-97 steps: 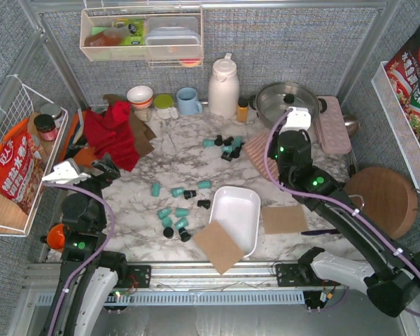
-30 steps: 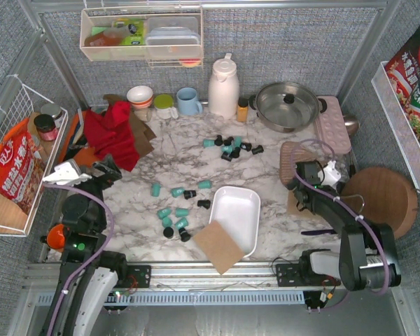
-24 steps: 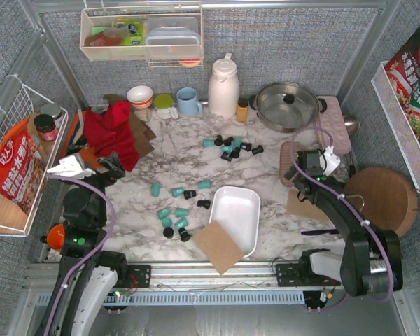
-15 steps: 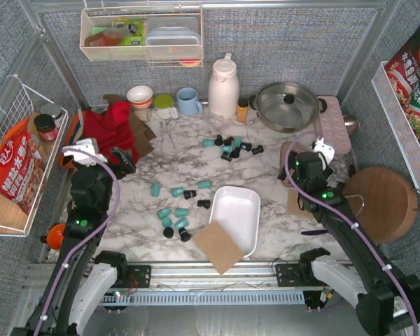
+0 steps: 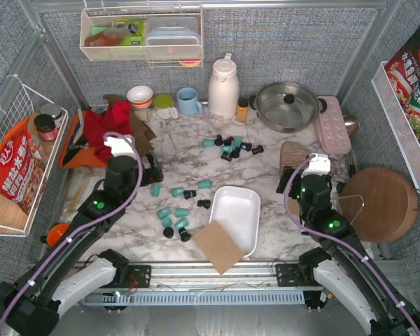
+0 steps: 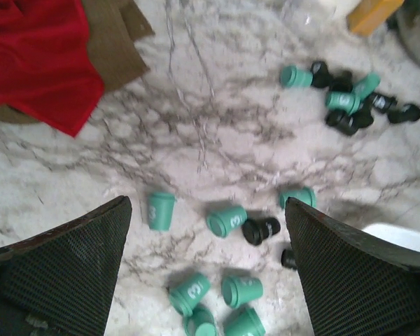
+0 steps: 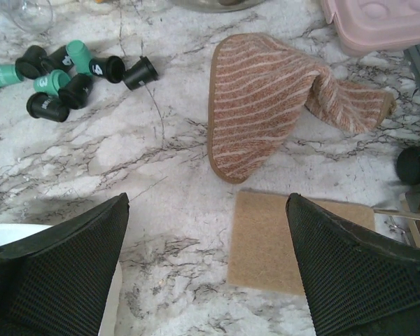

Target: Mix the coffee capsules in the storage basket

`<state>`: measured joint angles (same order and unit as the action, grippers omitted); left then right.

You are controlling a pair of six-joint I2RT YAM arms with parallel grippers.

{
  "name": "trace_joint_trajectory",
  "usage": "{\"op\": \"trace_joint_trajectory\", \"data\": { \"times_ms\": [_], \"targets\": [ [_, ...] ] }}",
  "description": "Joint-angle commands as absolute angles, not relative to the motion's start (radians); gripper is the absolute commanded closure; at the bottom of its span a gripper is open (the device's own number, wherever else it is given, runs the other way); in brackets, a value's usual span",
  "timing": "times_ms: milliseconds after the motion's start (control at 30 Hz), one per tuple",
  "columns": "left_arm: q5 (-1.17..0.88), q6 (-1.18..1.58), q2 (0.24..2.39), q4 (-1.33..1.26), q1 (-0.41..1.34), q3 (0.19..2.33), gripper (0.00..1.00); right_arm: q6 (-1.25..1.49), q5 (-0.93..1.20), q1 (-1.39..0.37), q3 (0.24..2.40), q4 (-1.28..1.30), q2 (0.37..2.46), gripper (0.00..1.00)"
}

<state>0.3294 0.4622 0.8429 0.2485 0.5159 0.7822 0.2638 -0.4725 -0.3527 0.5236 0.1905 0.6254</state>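
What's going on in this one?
Neither arm holds anything. The left pincer hovers open above the nearer scatter of coffee capsules on the marble; the right pincer hangs open near the striped cloth. The storage basket is empty, with a second bunch of capsules farther back.

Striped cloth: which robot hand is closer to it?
Right. The right gripper hovers just on the near side of the striped cloth; the left gripper is far off to its left, over the coffee capsules.

Smooth white plastic storage basket (image 5: pixel 239 208), polished marble-look table (image 5: pixel 175 150), matt red cloth (image 5: pixel 98 127), shiny metal pan (image 5: pixel 271 106).
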Motion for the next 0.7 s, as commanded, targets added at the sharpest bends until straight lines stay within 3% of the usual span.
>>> {"op": "trace_joint_trajectory", "data": {
  "times_ms": [0, 367, 667],
  "targets": [
    [0.495, 0.542, 0.903, 0.348, 0.641, 0.792, 0.01, 0.254, -0.484, -0.356, 0.523, 0.159, 0.589, 0.01],
    [0.474, 0.619, 1.001, 0.498, 0.904, 0.835, 0.05, 0.267, -0.466, -0.356, 0.54, 0.19, 0.611, 0.01],
    [0.25, 0.618, 1.064, 0.492, 0.999, 0.79, 0.17, 0.25, -0.349, -0.356, 0.526, 0.146, 0.625, 0.01]
  ]
}}
